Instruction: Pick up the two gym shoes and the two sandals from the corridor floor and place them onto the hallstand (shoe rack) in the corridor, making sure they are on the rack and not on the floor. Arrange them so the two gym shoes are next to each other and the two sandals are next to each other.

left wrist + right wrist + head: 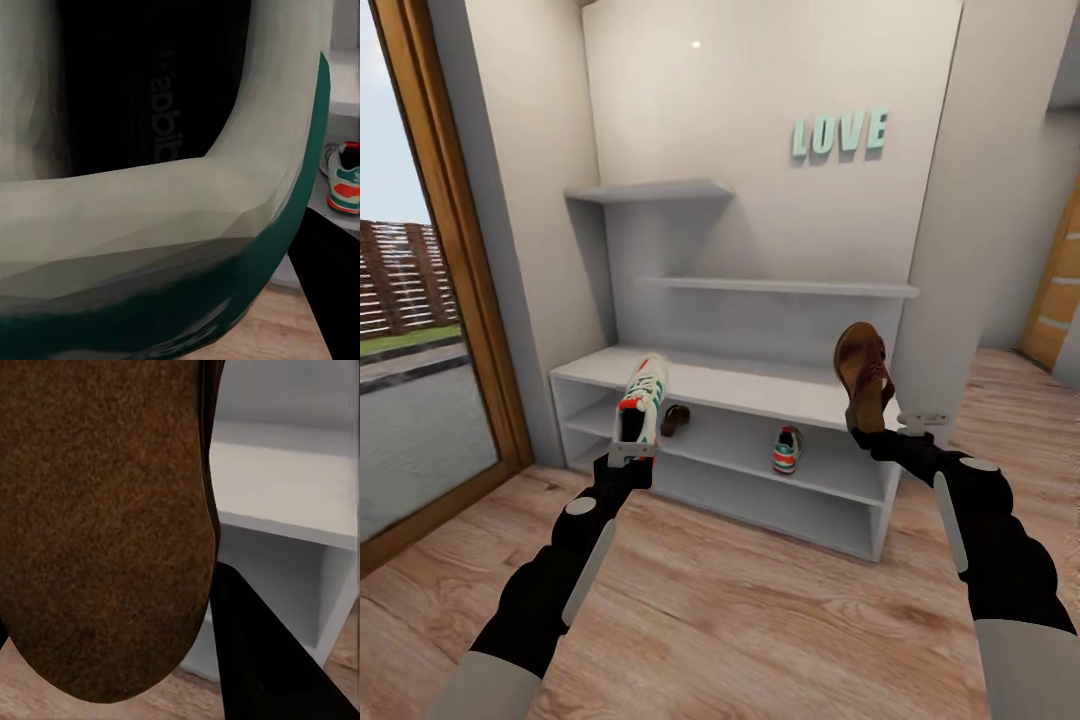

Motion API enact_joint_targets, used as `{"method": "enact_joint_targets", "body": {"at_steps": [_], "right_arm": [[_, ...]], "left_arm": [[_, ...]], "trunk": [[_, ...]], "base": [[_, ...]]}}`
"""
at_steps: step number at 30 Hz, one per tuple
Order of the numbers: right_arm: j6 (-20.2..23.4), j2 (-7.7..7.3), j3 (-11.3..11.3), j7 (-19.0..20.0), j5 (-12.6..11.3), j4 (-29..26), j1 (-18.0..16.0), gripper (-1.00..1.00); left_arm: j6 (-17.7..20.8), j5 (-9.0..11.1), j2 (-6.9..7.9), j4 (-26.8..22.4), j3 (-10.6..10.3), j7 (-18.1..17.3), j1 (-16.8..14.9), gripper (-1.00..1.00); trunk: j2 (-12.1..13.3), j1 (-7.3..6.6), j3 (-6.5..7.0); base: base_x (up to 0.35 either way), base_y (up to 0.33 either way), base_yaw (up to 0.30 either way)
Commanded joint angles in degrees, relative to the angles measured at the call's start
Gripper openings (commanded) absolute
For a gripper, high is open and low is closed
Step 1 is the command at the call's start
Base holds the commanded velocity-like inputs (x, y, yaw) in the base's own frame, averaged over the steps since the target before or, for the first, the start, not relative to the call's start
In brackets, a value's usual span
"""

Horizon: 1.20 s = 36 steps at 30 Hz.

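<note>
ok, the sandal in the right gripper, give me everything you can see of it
The sandal is dark reddish-brown, leather-looking on top, with a tan cork-like sole that the right wrist view shows close up as grainy and rounded at the end. It stands nearly upright, pinched at its lower end by the right gripper. It hangs in the air in front of the hallstand's bench top, touching nothing but the gripper.

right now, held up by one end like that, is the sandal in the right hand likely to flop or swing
Probably stiff: the sandal stands upright above the right gripper without bending. Its thick cork-like sole suggests little flop. Held by one end, it may pivot between the fingers if jolted.
</note>
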Motion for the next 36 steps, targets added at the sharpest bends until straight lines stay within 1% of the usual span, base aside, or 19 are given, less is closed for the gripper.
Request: {"method": "enact_joint_targets", "body": {"at_steps": [1,7,17,30,36], "right_arm": [[0.37,0.02,-0.07,0.23,0.17,-0.07,-0.06,-1.00],[0.37,0.03,-0.09,0.23,0.17,-0.07,-0.06,-1.00],[0.37,0.01,-0.07,0.23,0.15,-0.07,-0.06,-1.00],[0.37,0.02,-0.06,0.23,0.18,-0.01,-0.06,-1.00],[0.37,0.03,-0.06,0.23,0.18,-0.02,-0.06,-1.00]], "left_arm": [[0.23,0.61,0.03,-0.07,-0.11,0.47,-0.03,-1.00],[0.21,0.61,0.03,-0.07,-0.11,0.47,-0.03,-1.00],[0.16,0.61,0.03,-0.07,-0.11,0.47,-0.03,-1.00],[0.16,0.61,0.03,-0.07,-0.11,0.47,-0.03,-1.00],[0.16,0.61,0.03,-0.07,-0.11,0.47,-0.03,-1.00]], "trunk": [[-0.03,0.00,-0.01],[-0.03,0.00,0.33],[-0.03,0.00,0.89],[-0.03,0.00,1.58],[-0.03,0.00,1.73]], "base": [[0.147,0.270,-0.235],[0.121,0.261,-0.235],[0.005,0.265,-0.235],[-0.002,0.030,-0.235],[-0.125,0.102,-0.148]]}}
